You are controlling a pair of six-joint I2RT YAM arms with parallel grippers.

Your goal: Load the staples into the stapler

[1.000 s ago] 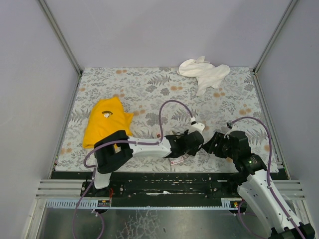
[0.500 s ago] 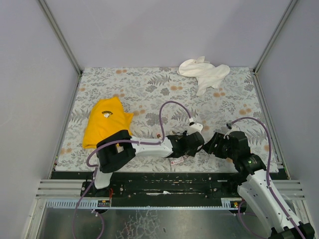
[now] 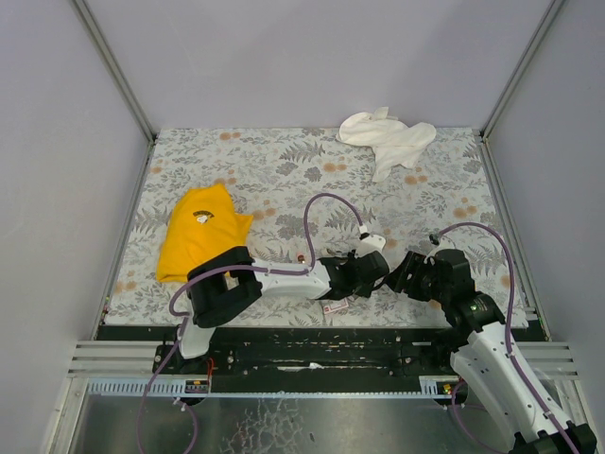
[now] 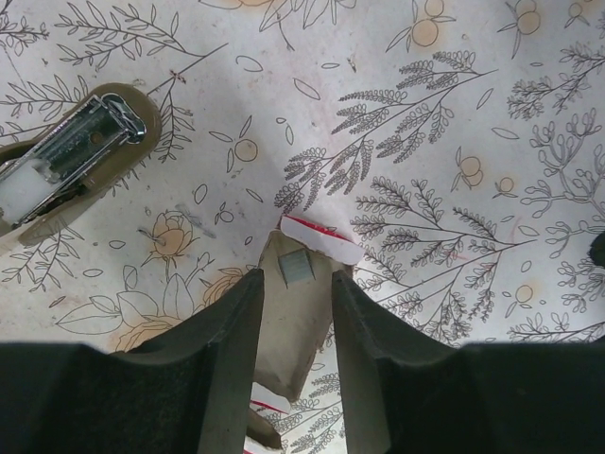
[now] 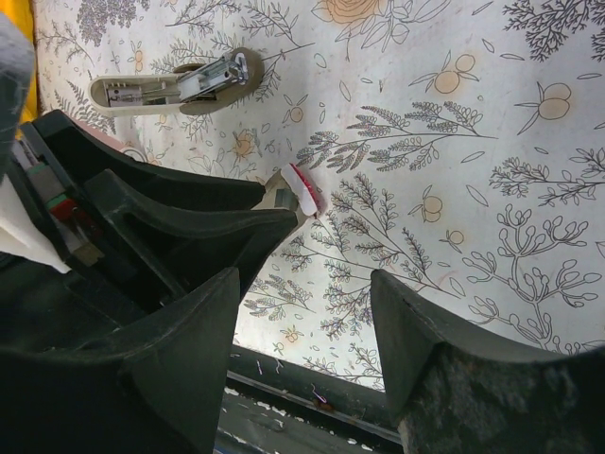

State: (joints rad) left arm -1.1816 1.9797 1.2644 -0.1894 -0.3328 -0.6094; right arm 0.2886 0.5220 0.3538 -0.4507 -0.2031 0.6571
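We find the left claw (image 4: pixel 295 280) narrow, closing over the tray (image 4: pixel 293 326), with the staples (image 4: pixel 300 269) at its twelve-o'clock end exposed. The stapler (image 4: pixel 80 156) lies open on the table (image 4: pixel 454 113) at ten o'clock, channel up for loading. The right claw (image 5: pixel 307 279) hangs wide, empty, probably to take the strip.

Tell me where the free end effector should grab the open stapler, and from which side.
Probably its long side walls at mid-length, from above: the stapler lies flat and open, channel up, so the right end effector can straddle its narrow width.
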